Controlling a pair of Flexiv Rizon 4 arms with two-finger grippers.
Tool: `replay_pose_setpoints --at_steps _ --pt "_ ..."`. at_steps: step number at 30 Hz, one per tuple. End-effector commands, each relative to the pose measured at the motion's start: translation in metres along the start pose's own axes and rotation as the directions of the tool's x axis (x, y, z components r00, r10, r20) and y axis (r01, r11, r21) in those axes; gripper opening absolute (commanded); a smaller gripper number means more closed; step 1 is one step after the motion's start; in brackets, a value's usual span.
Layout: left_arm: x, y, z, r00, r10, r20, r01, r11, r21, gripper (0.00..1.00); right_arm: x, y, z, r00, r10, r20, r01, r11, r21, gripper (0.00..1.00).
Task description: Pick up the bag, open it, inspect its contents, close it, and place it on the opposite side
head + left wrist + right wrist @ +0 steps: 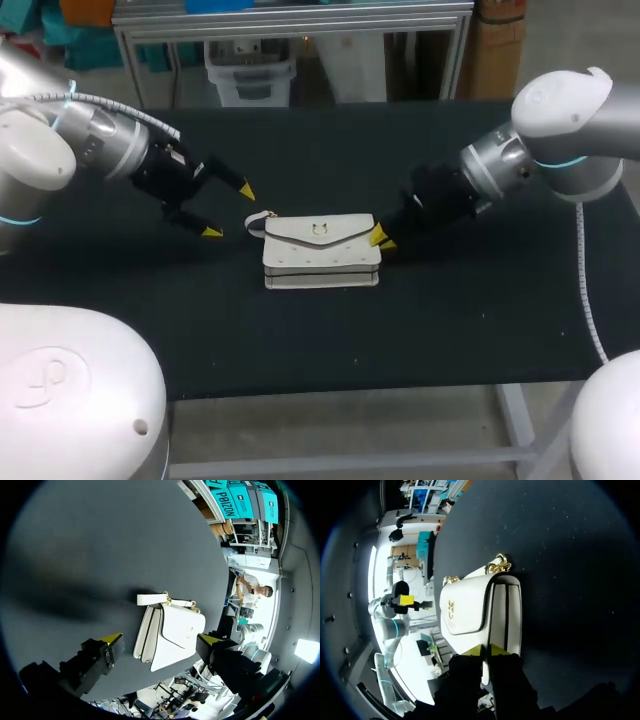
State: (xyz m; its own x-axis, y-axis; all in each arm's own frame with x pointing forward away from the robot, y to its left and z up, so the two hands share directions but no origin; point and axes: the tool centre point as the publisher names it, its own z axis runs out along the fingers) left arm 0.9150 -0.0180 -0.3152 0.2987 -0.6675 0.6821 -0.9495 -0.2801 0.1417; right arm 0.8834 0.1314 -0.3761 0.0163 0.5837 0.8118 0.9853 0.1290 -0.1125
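Head view: the white bag (320, 250) lies at the middle of the black desk (320, 345), its envelope flap shut over the front with a small gold clasp (319, 231) on it, so what it holds is hidden; a short strap (257, 223) loops out from its left end. The left pincer (228, 210) hangs near that strap and clear of it, fingers spread wide. The right pincer (380, 238) sits against the bag's right end, yellow tips drawn together.

Left wrist view: the bag (172, 635) lies flat on the desk (100, 555) ahead of the left pincer (161, 640), whose fingers stand far apart with nothing between them; the strap (151, 599) and a bit of gold chain (181, 602) are at the bag's far end; the flap is down.

Right wrist view: the right pincer (486, 651) has its two tips side by side, touching the near end of the bag (470, 607); whether they pinch any part of it cannot be told; the chain (496, 566) is at the far end.
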Motion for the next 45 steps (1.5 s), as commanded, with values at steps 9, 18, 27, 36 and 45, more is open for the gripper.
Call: replay_pose_setpoints --at_steps 9,18,27,36,45 --pt "-0.004 -0.007 -0.003 1.0 -0.011 0.015 0.011 1.0 -0.003 1.0 -0.008 0.008 0.009 0.999 0.032 -0.01 -0.032 0.999 -0.001 0.36" --pt "-0.005 -0.011 -0.005 0.999 -0.015 0.034 0.015 1.0 0.005 1.0 -0.004 0.013 0.008 0.999 0.029 -0.026 -0.03 0.999 -0.016 0.0" --pt "-0.007 -0.016 -0.01 0.991 0.064 0.119 -0.065 0.998 0.001 1.0 -0.01 0.021 -0.002 1.0 0.026 -0.011 -0.027 0.999 -0.047 0.0" --pt "-0.02 -0.023 -0.024 0.934 0.244 0.262 -0.237 0.97 -0.059 1.0 -0.029 0.038 -0.054 1.0 0.012 0.019 -0.009 0.991 -0.134 0.0" --pt "-0.024 -0.028 -0.04 0.859 0.381 0.343 -0.341 0.924 -0.173 1.0 -0.051 0.048 -0.099 0.996 -0.001 0.094 0.016 0.986 -0.169 0.0"
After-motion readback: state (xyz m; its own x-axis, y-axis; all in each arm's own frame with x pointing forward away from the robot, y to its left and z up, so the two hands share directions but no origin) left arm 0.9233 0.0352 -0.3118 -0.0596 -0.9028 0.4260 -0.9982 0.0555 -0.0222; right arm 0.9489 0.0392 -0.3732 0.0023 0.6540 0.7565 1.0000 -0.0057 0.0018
